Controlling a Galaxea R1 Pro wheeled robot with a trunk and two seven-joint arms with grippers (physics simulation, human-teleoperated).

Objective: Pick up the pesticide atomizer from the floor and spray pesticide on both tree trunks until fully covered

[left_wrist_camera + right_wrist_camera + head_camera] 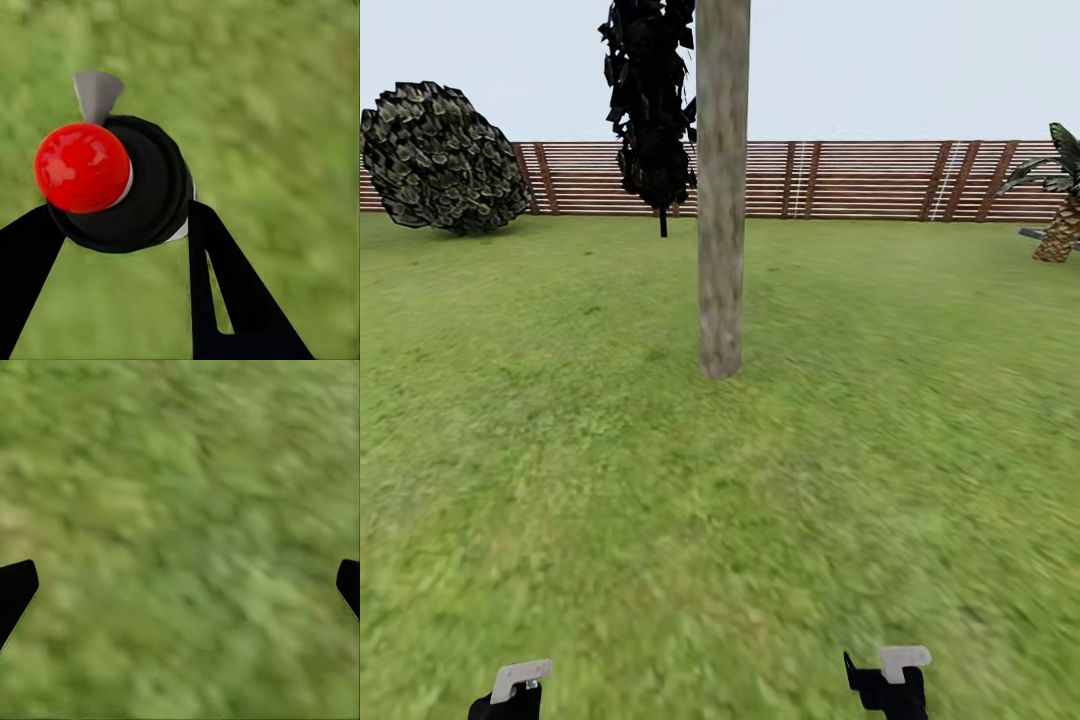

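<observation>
The left gripper (120,225) is pinching the pesticide atomizer (127,187): in the left wrist view its two dark fingers (232,292) stand on both sides of the black bottle body, and the red top (81,166) with a small grey nozzle piece (96,94) sticks out beyond them, in the upper left of that frame. The right gripper (180,585) is spread wide and holds nothing; in its wrist view one dark fingertip sits at the left edge and the other at the right edge, with grass between them.

In the head view the left gripper (515,690) is at the bottom left edge and the right gripper (890,680) at the bottom right. The tree trunk (720,200) rises in the upper centre of the frame, well apart from both, with a wide strip of lawn (720,520) between.

I think the main risk is spraying from too far, so that the mist falls on the grass and does not cover the trunk. The nozzle seems to point forward, toward the trunk side, not to the ground, so the wrist does not clearly need to turn before spraying. I cannot tell how firm the grip is; the round bottle could rotate or slip

The second tree (652,110) stands behind, near the fence (860,180), in the upper left of centre
</observation>
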